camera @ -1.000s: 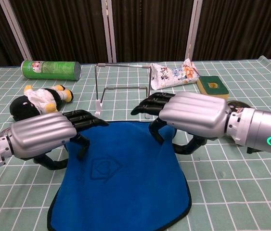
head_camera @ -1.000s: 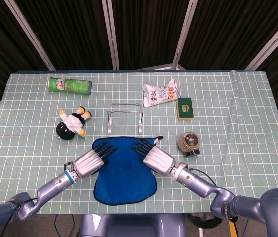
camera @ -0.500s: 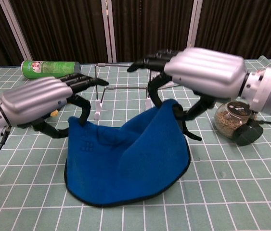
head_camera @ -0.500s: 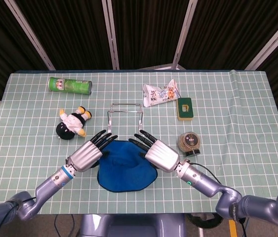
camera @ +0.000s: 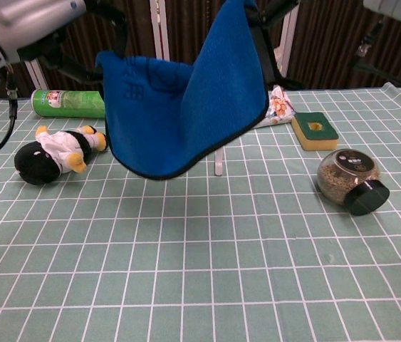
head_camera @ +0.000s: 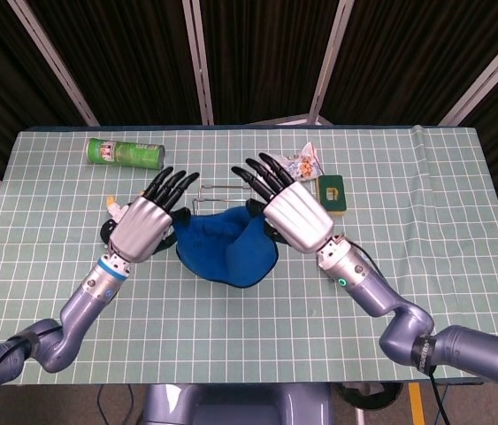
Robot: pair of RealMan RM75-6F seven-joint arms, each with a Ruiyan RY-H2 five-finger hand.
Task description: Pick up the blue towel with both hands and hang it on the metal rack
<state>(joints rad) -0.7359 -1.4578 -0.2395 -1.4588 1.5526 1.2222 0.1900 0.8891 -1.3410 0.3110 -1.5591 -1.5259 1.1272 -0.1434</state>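
Observation:
The blue towel (head_camera: 226,249) (camera: 186,100) hangs in the air between my two hands, sagging in the middle, well above the table. My left hand (head_camera: 146,223) (camera: 22,21) holds its left corner and my right hand (head_camera: 291,209) holds its right corner; the fingers above each grip are spread. In the chest view both hands show in part at the top edge. The metal rack (head_camera: 224,189) stands just behind the towel, mostly hidden by it; one leg (camera: 219,162) shows below the cloth.
A green can (head_camera: 126,152) (camera: 68,103) lies at the back left. A penguin toy (camera: 54,152) lies left of the rack. A snack bag (camera: 278,107), a green-and-yellow sponge (head_camera: 331,194) (camera: 315,131) and a tipped jar (camera: 348,179) are on the right.
Both hands have risen and moved toward the rack, lifting the towel fully off the table. It now hangs in front of and above the rack.

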